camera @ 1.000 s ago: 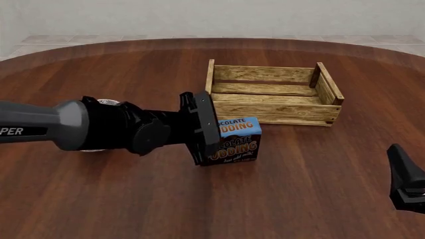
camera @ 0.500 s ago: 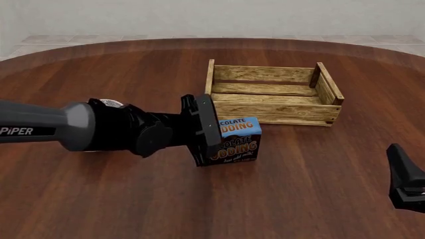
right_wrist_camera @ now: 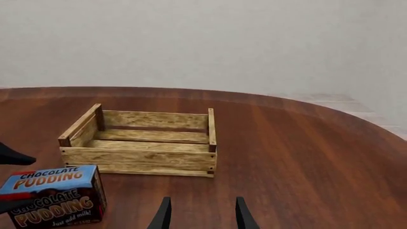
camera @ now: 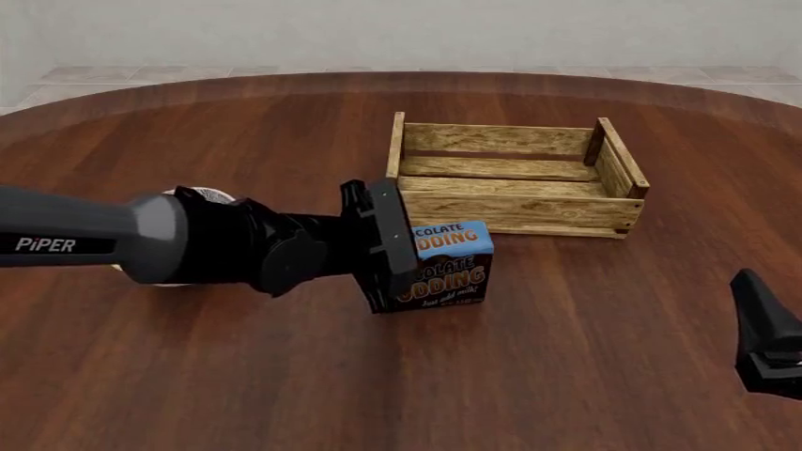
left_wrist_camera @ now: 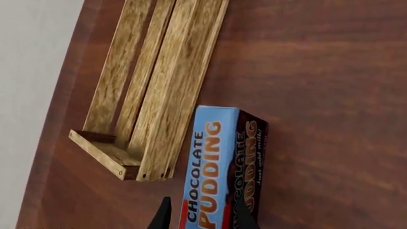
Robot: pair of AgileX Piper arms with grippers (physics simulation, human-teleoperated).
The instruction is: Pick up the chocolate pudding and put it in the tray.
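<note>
"CHOCOLATE PUDDING" in orange on the chocolate pudding (camera: 449, 266), "Just add milk" small print below; "PIPER" on the left arm's grey link. Box upright on the worktop (camera: 589, 338), just in front of the tray's (camera: 520, 212) near-left corner, apart from it. Tray holds nothing visible. Left gripper (camera: 398, 246) at the box's left end, fingers (left_wrist_camera: 162, 217) straddling it; contact not discernible. Right gripper (right_wrist_camera: 200, 214) parted, holding nothing, low at the worktop's right edge. Open worktop right of the box.

the left arm (camera: 75, 242) is a grey tube with white "piper" letters. its wrist and gripper (camera: 382, 246) are black. the right gripper (camera: 767, 338) is black too.
</note>
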